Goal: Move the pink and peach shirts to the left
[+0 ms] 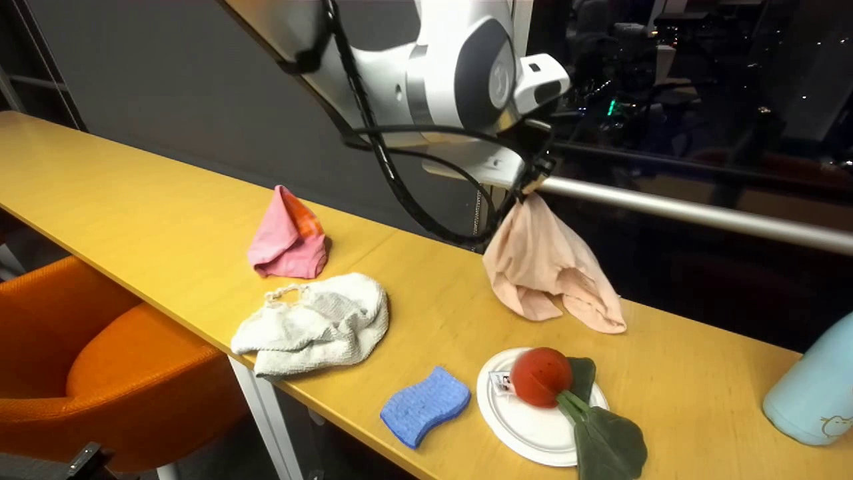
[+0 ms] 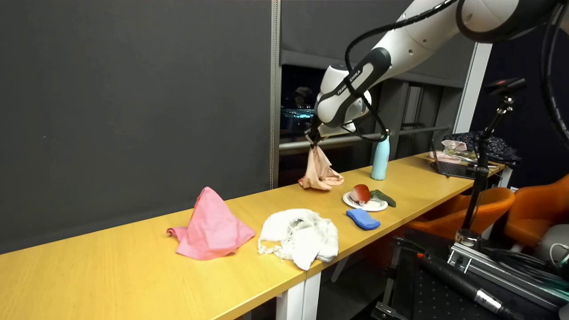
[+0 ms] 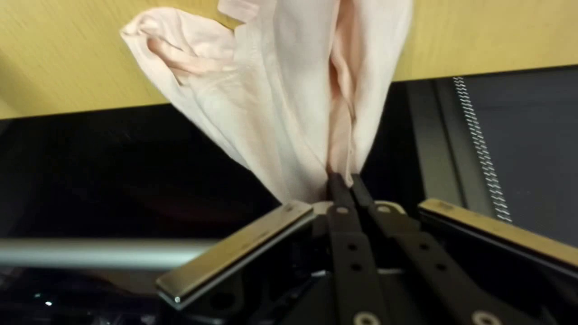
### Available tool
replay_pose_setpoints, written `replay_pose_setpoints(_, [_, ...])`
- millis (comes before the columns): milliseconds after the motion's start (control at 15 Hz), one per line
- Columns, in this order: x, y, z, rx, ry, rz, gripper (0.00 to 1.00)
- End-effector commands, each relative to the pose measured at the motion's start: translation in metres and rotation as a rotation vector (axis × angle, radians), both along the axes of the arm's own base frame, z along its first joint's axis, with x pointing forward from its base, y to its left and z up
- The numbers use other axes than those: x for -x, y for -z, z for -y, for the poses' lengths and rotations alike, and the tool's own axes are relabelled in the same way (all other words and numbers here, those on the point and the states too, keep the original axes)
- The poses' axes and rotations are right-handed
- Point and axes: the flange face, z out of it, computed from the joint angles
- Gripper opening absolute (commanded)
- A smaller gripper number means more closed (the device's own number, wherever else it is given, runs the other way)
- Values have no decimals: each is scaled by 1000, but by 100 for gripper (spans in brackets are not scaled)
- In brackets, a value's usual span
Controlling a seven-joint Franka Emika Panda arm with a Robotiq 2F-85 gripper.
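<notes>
The peach shirt (image 1: 543, 260) hangs from my gripper (image 1: 523, 195) near the table's back edge. It also shows in an exterior view (image 2: 319, 171) and in the wrist view (image 3: 293, 90). The fingertips (image 3: 345, 181) are shut on a pinched fold of it. Its lower folds spread over the table and appear to touch it. The pink shirt (image 1: 286, 247) stands crumpled in a peak on the table, with an orange patch on one side. It also shows in an exterior view (image 2: 212, 231), apart from the gripper, and is out of the wrist view.
A white cloth (image 1: 320, 327) lies by the table's front edge, between pink shirt and blue sponge (image 1: 426, 405). A white plate (image 1: 526, 437) holds a red round item (image 1: 541, 377) and green leaves (image 1: 606, 443). A light blue bottle (image 2: 380, 160) stands farther along. A window rail (image 1: 700, 213) runs behind.
</notes>
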Motion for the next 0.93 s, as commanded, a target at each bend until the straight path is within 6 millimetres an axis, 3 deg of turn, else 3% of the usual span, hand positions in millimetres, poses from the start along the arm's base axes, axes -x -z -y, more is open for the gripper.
replay_pose_setpoints(0, [2, -61, -71, -23, -93, 52, 1])
replay_pose_setpoints(200, [-4, -107, -146, -23, -260, 107, 1])
replay_pose_setpoints(400, [-18, -131, -214, -46, -390, 146, 1])
replay_pose_setpoints(600, [-32, -136, -275, -100, -530, 179, 1])
replay_pose_setpoints(867, [-60, -124, -314, -133, -666, 189, 1])
